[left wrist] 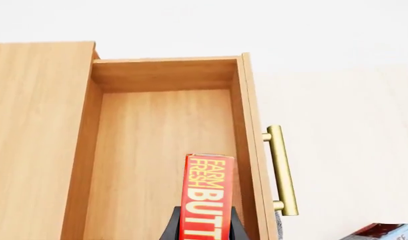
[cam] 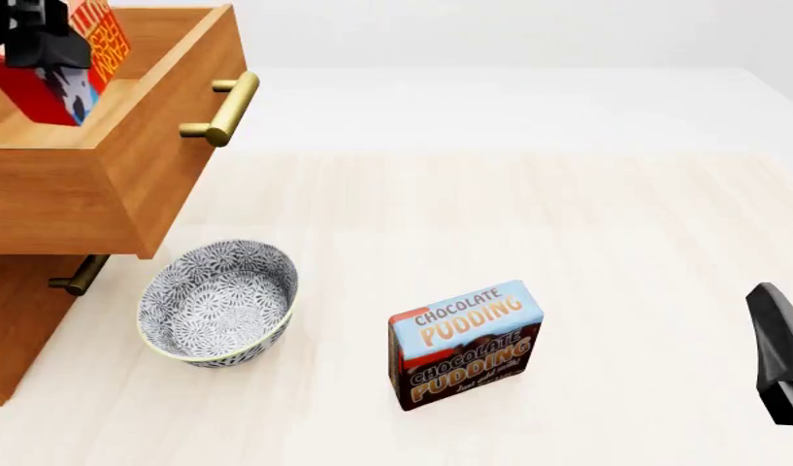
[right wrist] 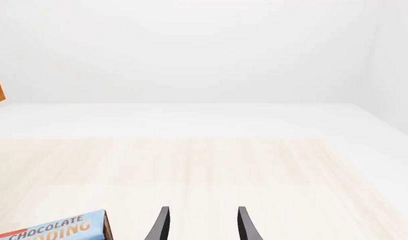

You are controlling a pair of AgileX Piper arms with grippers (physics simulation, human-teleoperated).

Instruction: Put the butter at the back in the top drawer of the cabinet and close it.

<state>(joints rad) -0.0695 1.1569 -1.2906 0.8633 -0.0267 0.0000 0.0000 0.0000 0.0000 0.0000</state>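
Butter point(left wrist: 205, 197) clamped upright in my left hand point(left wrist: 202, 227), above the open top drawer point(left wrist: 167, 145).
Drawer floor lies straight below; my right hand point(right wrist: 200, 224) idles released, far off.

Pale wood-grain table point(cam: 604, 223) holds the cabinet point(cam: 15, 320) at far left, a patterned bowl point(cam: 218, 303) lower left, pudding box point(cam: 466, 344) (standing upright) bottom center.

Simulated tabletop, plain white backdrop, cabinet point(cam: 59, 194)
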